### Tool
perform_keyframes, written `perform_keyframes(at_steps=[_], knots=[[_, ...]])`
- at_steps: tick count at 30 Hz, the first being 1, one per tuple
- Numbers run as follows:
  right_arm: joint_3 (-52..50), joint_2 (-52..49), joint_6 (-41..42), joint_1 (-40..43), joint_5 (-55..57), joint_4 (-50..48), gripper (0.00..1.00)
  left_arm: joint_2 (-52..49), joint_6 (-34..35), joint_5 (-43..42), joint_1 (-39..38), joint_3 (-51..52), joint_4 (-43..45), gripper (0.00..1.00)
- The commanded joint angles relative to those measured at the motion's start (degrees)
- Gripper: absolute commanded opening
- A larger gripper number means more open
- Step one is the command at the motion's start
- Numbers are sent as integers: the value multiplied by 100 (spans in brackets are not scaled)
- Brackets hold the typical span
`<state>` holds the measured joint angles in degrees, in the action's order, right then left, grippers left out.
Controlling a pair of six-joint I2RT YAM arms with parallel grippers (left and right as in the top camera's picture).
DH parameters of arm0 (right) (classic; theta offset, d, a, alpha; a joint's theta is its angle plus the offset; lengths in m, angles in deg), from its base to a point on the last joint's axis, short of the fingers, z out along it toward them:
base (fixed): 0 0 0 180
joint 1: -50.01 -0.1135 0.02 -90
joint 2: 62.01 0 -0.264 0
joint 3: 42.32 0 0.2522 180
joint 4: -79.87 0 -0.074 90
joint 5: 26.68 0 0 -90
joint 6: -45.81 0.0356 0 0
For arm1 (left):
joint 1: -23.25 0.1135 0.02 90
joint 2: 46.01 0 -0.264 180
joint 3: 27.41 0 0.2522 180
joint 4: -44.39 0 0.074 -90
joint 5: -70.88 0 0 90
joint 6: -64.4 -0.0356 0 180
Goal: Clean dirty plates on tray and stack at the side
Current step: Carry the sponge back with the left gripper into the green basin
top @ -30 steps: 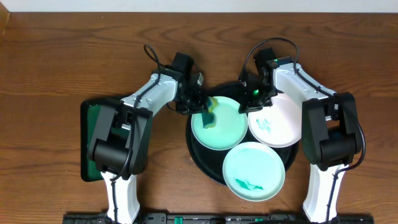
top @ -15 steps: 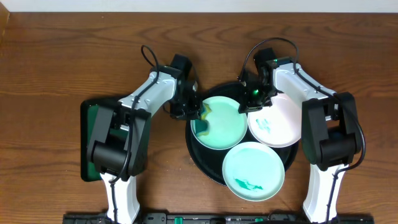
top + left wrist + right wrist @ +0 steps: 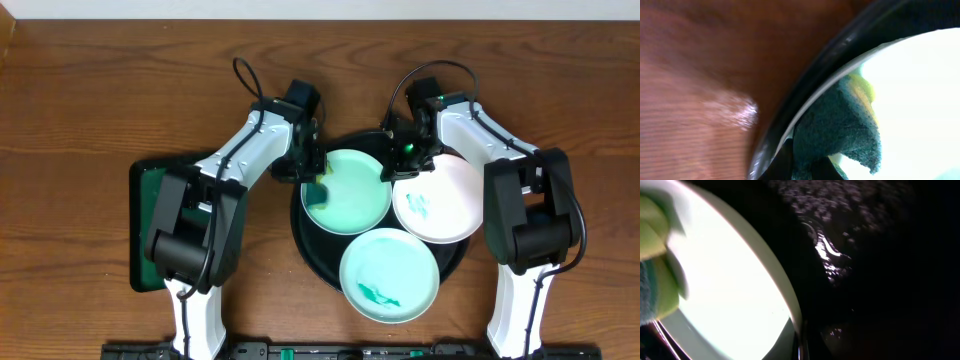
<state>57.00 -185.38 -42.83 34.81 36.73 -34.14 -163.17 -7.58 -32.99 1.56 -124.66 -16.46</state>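
tray (image 3: 312,252) farther left, sponge (image 3: 836,125) on plate (image 3: 352,196)

Three round plates show in the overhead view. Two are pale mint-green, the upper mint plate (image 3: 350,195) at centre frame and the lower mint plate (image 3: 390,275) beneath it. The third is a white plate (image 3: 445,195) at centre right. Two of the three carry a green smear. There is one round black tray (image 3: 310,250), one rectangular green tray (image 3: 140,230) at the left, one sponge (image 3: 318,188), and one wooden table (image 3: 90,90). Two robot arms appear, a left arm (image 3: 240,160) and a right arm (image 3: 495,145).
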Motion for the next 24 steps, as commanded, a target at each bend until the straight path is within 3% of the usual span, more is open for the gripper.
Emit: perform_keyframes(at_steps=[1,13,19,24], knots=[[-39,-138,197,90,389,-24,1,341,-20,1178,-22,-175,-63,7],[-39,-138,175,90,387,-52,1,1147,9,1158,-490,-184,-664,7],[-39,-138,175,90,387,-57,1,1401,55,1202,-363,-184,-1071,6],[-39,-138,175,90,387,-52,1,1421,319,1801,63,-184,-1550,7]])
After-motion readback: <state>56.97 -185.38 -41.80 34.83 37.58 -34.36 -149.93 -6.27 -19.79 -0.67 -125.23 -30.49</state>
